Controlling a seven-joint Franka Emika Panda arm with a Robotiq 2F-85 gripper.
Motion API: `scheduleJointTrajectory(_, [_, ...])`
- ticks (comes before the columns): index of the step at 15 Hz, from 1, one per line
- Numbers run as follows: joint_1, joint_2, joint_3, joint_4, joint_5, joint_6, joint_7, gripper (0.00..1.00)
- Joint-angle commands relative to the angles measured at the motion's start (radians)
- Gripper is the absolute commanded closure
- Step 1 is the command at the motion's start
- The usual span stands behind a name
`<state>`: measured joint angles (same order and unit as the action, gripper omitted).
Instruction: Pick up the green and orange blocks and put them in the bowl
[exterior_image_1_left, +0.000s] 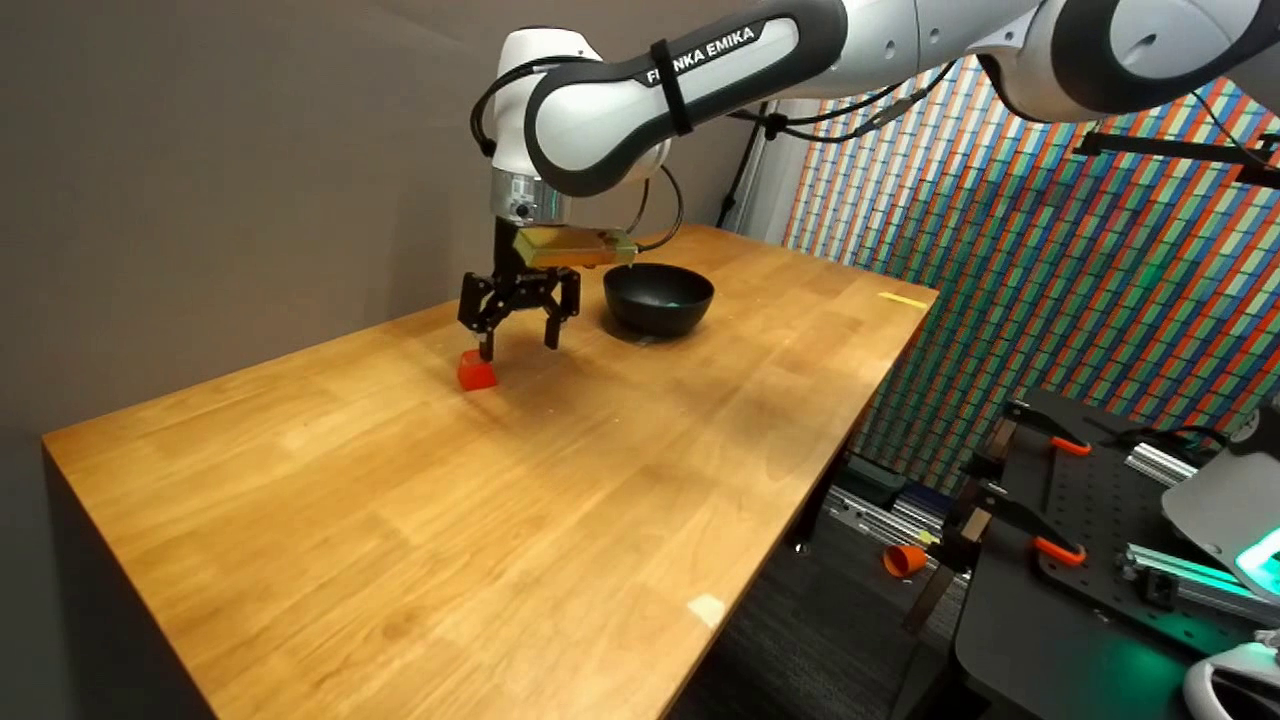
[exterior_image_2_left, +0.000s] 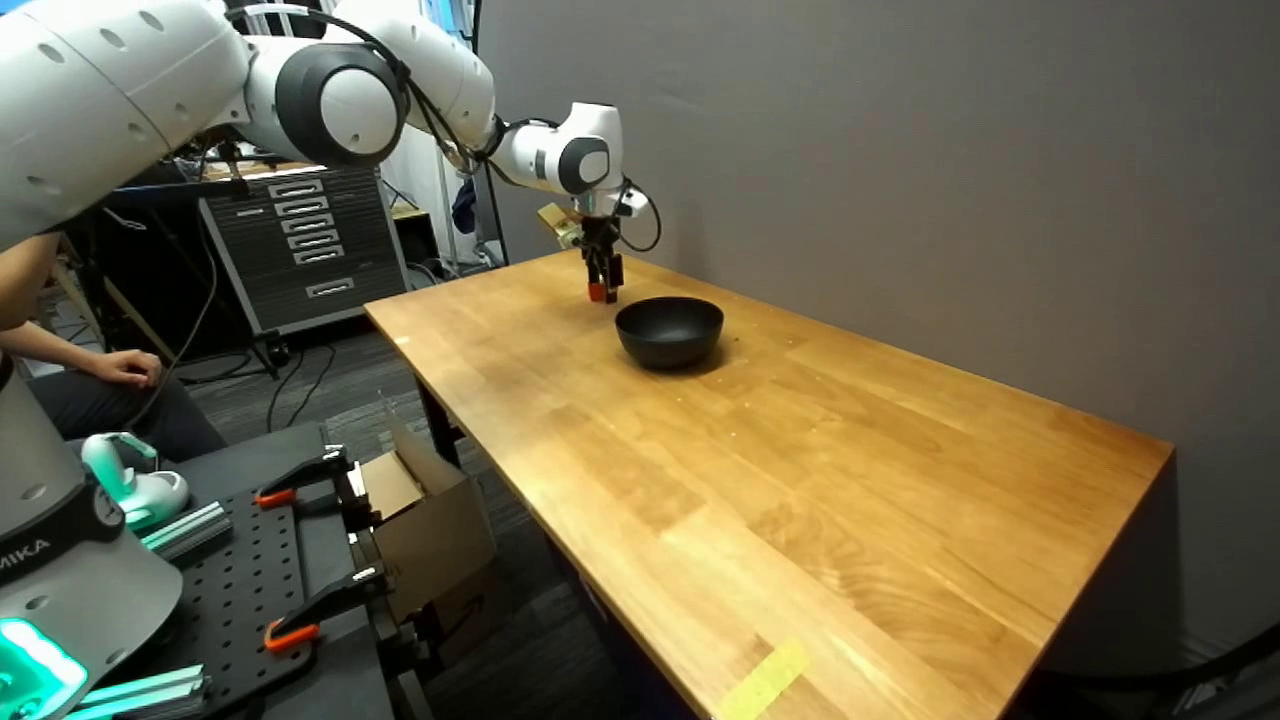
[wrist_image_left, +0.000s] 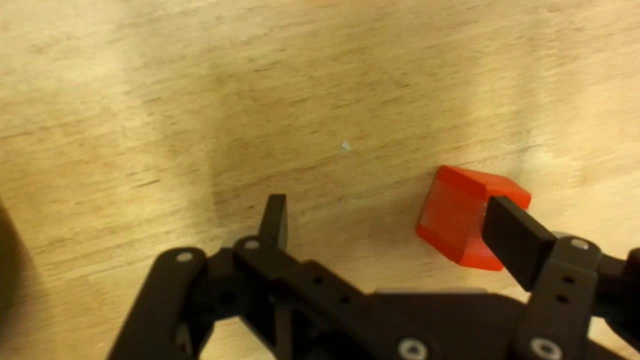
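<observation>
The orange block, red-orange in colour, (exterior_image_1_left: 474, 372) lies on the table in both exterior views (exterior_image_2_left: 597, 293) and at the right in the wrist view (wrist_image_left: 450, 215). The black bowl (exterior_image_1_left: 655, 318) stands beside the gripper; it also shows in an exterior view (exterior_image_2_left: 668, 348), and its dark edge is at the far left of the wrist view (wrist_image_left: 7, 260). A small green patch (exterior_image_1_left: 673, 304), seemingly the green block, shows inside the bowl; most of it is hidden. My gripper (exterior_image_1_left: 519, 346) is open and low over the table. In the wrist view (wrist_image_left: 386, 200) its right finger overlaps the block.
The wooden table (exterior_image_1_left: 480, 520) runs along a grey wall (exterior_image_2_left: 900, 200) close behind the arm. Yellow tape (exterior_image_2_left: 765, 680) is stuck near one table end. The robot's base stand (exterior_image_2_left: 250, 590) with clamps is across a gap from the table.
</observation>
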<state>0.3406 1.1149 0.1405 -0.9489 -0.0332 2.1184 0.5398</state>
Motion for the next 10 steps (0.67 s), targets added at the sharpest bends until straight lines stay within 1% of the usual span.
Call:
scheduleJointTrajectory(1, [0.005,0.074,0.037,0.174,0.020,-0.094,-0.031,0.00])
scheduleJointTrajectory(3, [0.009,0.084,0.058,0.215,0.022,-0.121,-0.037,0.00])
scheduleJointTrajectory(4, [0.025,0.080,0.028,0.218,0.065,-0.121,-0.055,0.00])
scheduleJointTrajectory(6, [0.030,0.093,0.030,0.247,0.091,-0.132,-0.056,0.00])
scheduleJointTrajectory(10, [0.070,0.141,-0.028,0.288,0.071,-0.104,-0.001,0.00])
